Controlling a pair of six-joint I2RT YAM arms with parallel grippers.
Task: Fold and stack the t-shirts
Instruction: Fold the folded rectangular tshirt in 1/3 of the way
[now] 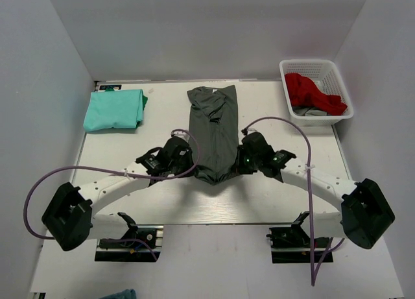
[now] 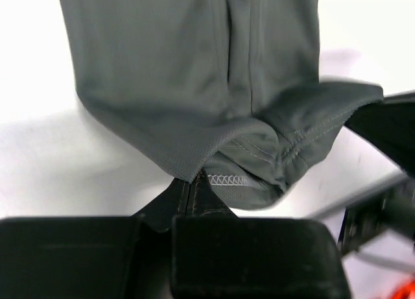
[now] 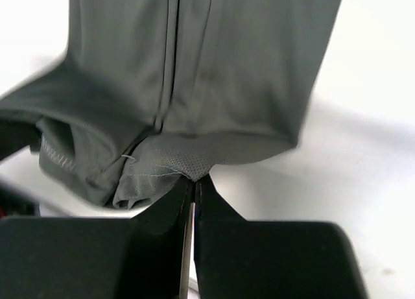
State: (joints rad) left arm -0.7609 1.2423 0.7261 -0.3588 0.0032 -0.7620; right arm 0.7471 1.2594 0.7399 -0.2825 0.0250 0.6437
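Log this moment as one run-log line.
item: dark charcoal grey cotton t-shirt | left tool: shut on near hem | right tool: shut on near hem | mint-green cotton t-shirt: folded, far left

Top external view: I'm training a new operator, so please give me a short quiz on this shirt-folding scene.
1. True or false: the left gripper and the right gripper are both shut on the near hem of the dark charcoal grey cotton t-shirt.
2. What colour is the cloth in the white plastic lattice basket?
3. Where does the folded mint-turquoise cotton t-shirt lie? A: far left of the table; B: in the basket; C: under the grey shirt.
Key: 1 true; 2 red; 3 A.
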